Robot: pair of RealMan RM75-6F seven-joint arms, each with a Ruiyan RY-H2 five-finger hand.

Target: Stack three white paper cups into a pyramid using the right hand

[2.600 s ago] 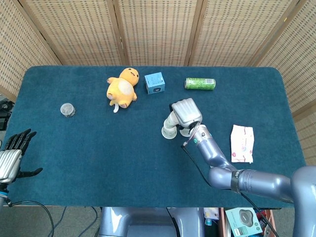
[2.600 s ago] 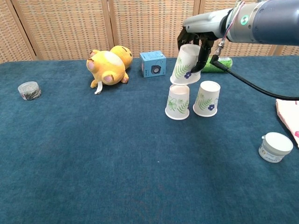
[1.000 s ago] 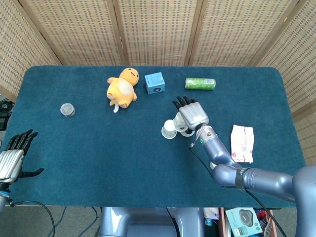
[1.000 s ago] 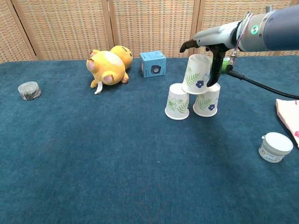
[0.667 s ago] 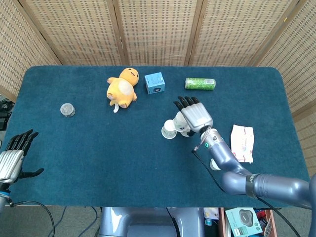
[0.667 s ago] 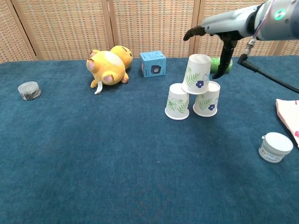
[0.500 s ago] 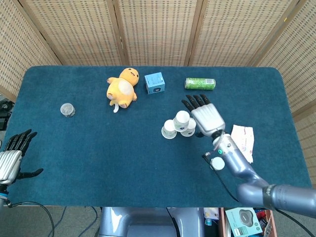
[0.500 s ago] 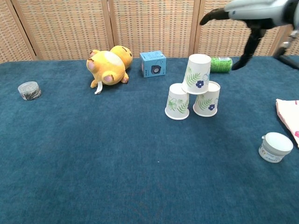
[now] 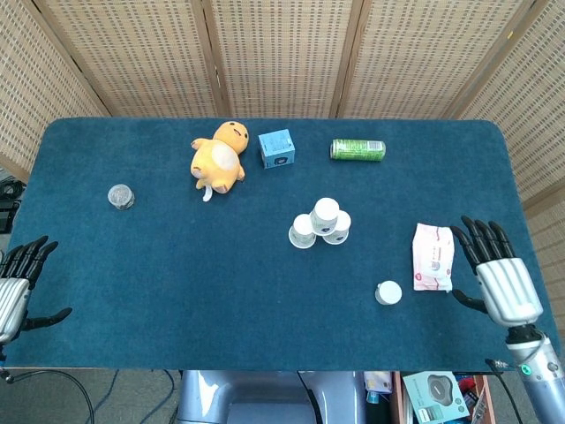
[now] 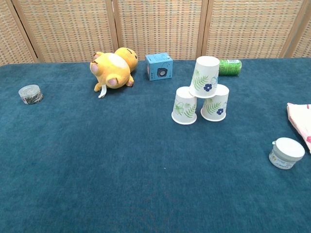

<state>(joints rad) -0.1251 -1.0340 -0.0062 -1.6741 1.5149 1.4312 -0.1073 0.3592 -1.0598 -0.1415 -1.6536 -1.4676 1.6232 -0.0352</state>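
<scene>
Now the right robot hand (image 9: 501,276), fingers spread and empty, has withdrawn from the seemingly steady cup pyramid (image 10: 202,92).

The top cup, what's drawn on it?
Green leaves and a blue flower on the top cup; chest view shows it best.

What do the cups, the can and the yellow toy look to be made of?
Cups: thin white paper, matte, printed with green leaves and blue flowers; rolled rims suggest paper. Can: likely metal, glossy green print with a light sheen, lying on its side. Toy: soft plush fabric, fuzzy yellow, rounded stuffed shape.
</scene>
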